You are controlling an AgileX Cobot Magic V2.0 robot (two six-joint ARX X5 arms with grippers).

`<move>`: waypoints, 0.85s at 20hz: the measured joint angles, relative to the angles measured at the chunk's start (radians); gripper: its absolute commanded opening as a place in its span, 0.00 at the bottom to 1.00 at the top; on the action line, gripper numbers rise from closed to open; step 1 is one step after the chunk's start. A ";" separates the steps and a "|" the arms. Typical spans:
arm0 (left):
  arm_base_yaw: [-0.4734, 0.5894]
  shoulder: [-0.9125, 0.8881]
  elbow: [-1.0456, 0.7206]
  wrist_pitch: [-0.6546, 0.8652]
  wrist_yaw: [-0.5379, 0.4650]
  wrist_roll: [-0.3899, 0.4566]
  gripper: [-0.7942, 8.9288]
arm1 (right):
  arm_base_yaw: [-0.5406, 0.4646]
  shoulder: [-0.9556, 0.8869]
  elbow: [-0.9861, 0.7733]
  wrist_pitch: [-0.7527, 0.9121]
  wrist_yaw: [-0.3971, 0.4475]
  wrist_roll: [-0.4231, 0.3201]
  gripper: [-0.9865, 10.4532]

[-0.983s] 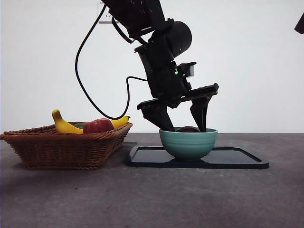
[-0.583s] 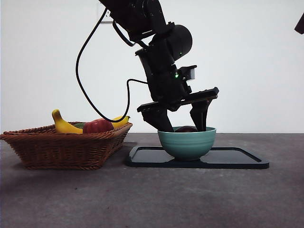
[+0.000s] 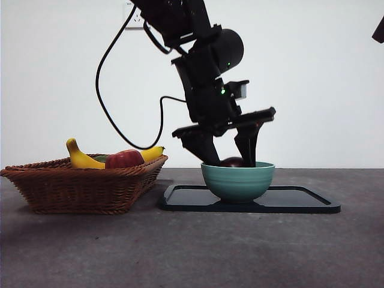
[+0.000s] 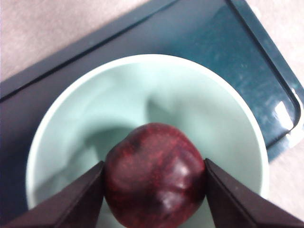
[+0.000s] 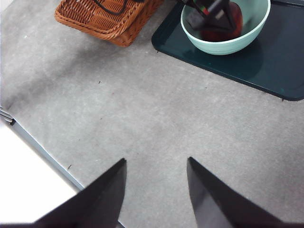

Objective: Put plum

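The plum (image 4: 154, 173), dark maroon and glossy, sits between the two black jaws of my left gripper (image 4: 153, 164), which press on both of its sides. It is inside the pale green bowl (image 4: 142, 95). From the front, the left gripper (image 3: 231, 157) reaches down into the bowl (image 3: 238, 182), and the top of the plum (image 3: 233, 161) shows just over the rim. My right gripper (image 5: 156, 160) hangs open and empty over bare table, well away from the bowl (image 5: 251, 28).
The bowl stands on a dark tray (image 3: 300, 201). To its left a wicker basket (image 3: 78, 186) holds a banana (image 3: 81, 157) and a red apple (image 3: 124, 159). The right arm shows as a black tip (image 3: 379, 30) at the top corner.
The left gripper has stayed in the bowl. The plum now shows a little higher over the rim than a second ago.
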 measured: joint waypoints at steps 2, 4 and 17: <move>0.000 0.005 0.076 -0.058 0.000 0.012 0.33 | 0.000 0.000 0.000 0.000 0.000 0.000 0.26; 0.000 0.005 0.184 -0.129 0.000 0.025 0.33 | 0.000 0.000 0.000 0.000 0.000 0.000 0.26; 0.013 0.006 0.985 -0.693 -0.024 0.078 0.33 | 0.000 0.000 0.000 -0.011 0.000 0.000 0.26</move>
